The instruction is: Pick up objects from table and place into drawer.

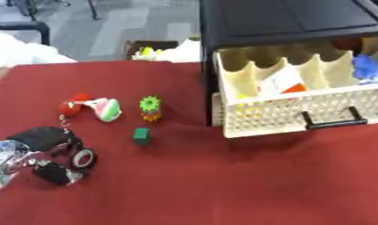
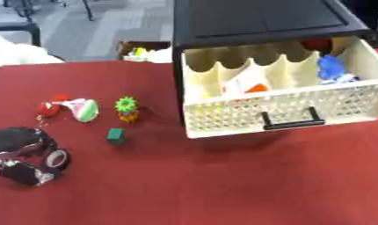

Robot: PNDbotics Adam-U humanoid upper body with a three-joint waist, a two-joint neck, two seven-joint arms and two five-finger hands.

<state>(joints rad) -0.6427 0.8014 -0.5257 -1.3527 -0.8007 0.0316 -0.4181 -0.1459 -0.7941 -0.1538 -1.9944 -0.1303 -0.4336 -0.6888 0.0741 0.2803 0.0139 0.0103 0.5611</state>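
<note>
Lying at nine o'clock on the red table (image 1: 223,189), a green block (image 1: 141,136) sits below a green-topped toy (image 1: 150,108). Left hand (image 1: 50,154), half cut off, has curled fingers holding nothing. Open drawer (image 1: 299,114) stands at two o'clock, contents blurred.

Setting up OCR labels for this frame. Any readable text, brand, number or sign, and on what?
None readable.
White and orange item in the drawer: any print too blurred to tell.
Toys on the table, the red piece, striped piece, green-topped toy and green block: no lettering visible.
Left hand and black cabinet: no markings visible.
</note>
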